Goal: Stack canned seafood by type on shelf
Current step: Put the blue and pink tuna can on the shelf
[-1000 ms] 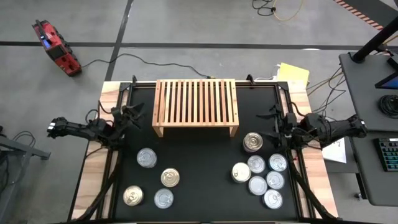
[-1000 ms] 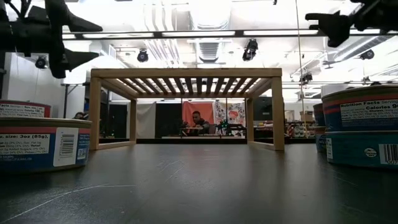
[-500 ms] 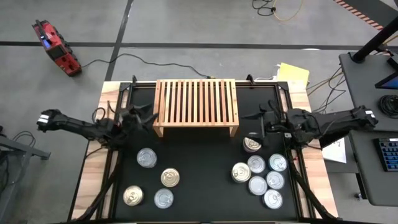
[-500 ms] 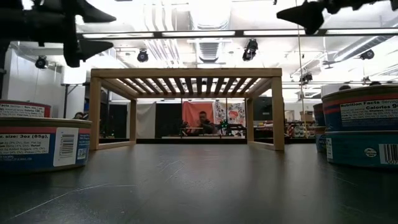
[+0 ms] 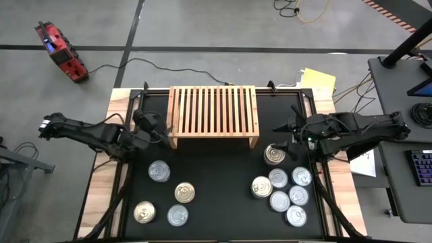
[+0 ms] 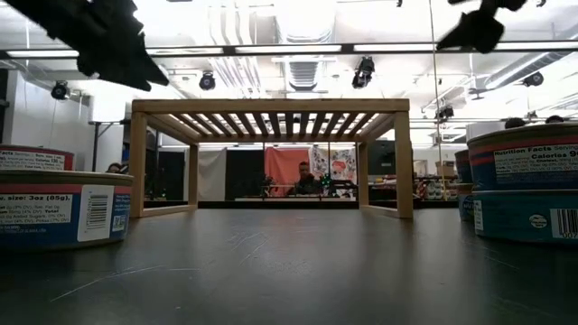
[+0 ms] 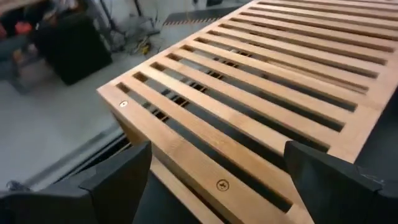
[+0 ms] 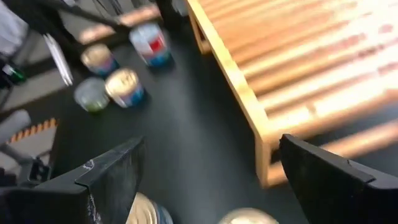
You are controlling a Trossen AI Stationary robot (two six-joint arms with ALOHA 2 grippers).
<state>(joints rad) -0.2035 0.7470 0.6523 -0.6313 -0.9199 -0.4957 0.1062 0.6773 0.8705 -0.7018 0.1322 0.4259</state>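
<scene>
The light-wood slatted shelf (image 5: 212, 115) stands on its short legs at the far middle of the black mat. Several round tins of canned seafood rest flat on the mat. One group (image 5: 159, 171) is near left. A tighter cluster (image 5: 279, 189) is near right, with one can (image 5: 275, 154) set apart by the shelf's right leg. My left gripper (image 5: 160, 133) hovers open at the shelf's left front corner (image 7: 217, 183). My right gripper (image 5: 283, 128) hovers open just off the shelf's right end, above the separate can. Neither has anything between its fingers.
The mat between the two can groups and under the shelf (image 6: 271, 153) is bare. Off the table, a yellow pad (image 5: 317, 79) lies at the far right corner and a red device (image 5: 61, 50) lies on the floor at the far left. A person (image 6: 312, 183) sits in the room beyond.
Both arms have risen and reached in from the table's sides toward the shelf. The left gripper has gone to the shelf's left front corner and the right to a place over the separate can. Both wrists have rolled, the left gripper has tipped down from near level, and both grippers stay open.
</scene>
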